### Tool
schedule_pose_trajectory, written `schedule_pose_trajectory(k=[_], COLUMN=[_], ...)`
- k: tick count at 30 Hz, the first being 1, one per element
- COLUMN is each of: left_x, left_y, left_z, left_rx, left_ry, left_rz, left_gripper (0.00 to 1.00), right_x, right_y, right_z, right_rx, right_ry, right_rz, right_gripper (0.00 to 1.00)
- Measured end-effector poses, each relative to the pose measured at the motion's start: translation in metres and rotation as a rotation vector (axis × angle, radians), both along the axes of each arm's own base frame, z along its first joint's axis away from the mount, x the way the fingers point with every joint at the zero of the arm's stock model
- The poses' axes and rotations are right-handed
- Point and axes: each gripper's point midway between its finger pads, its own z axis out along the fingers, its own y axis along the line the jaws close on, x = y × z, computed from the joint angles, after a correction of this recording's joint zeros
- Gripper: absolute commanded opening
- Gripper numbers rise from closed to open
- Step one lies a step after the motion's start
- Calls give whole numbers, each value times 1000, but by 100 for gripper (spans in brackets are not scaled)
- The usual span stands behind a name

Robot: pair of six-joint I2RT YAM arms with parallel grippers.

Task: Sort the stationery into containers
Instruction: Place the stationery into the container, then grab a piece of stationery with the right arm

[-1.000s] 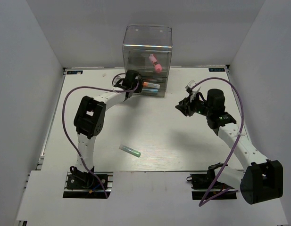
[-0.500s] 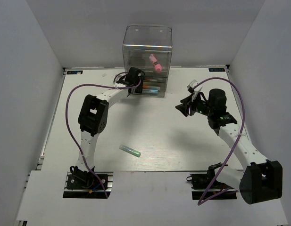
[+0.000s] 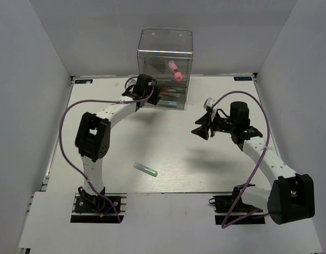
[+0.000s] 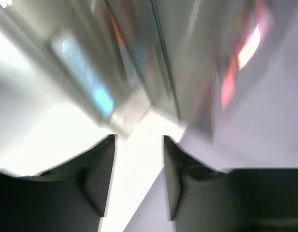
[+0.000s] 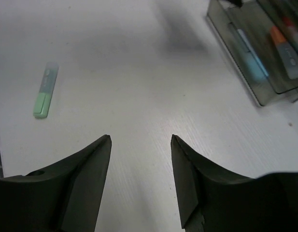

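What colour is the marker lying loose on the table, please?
Green marker, clearest in the right wrist view.

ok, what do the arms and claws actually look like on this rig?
Left arm and right arm match: white links, chunky black joint housings, and a purple cable looping loose along each. Left claw and right claw each have two black, wedge-shaped fingers.

A white table (image 3: 152, 143) with a faint wood grain sits inside a plain enclosure. A pale grey back wall (image 3: 89, 37), a left side wall (image 3: 25, 116) and a right side wall (image 3: 305, 84) close it in. Soft, even light leaves blurred grey shadows on the tabletop.
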Motion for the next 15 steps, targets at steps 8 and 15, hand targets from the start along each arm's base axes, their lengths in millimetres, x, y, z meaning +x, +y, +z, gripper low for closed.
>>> schedule_pose_trajectory(k=[8,15], left_x=[-110,-169], left_y=[41,100], left_z=[37,43], left_rx=[226,638], left_ry=[-166,-347], left_rz=[-393,-669], left_gripper=[21,78], right_x=[-40,-56], right_y=[46,117], right_z=[-42,-89], right_rx=[-87,-308], right_ry=[91,205], right_rz=[201,328], right_gripper=[47,44])
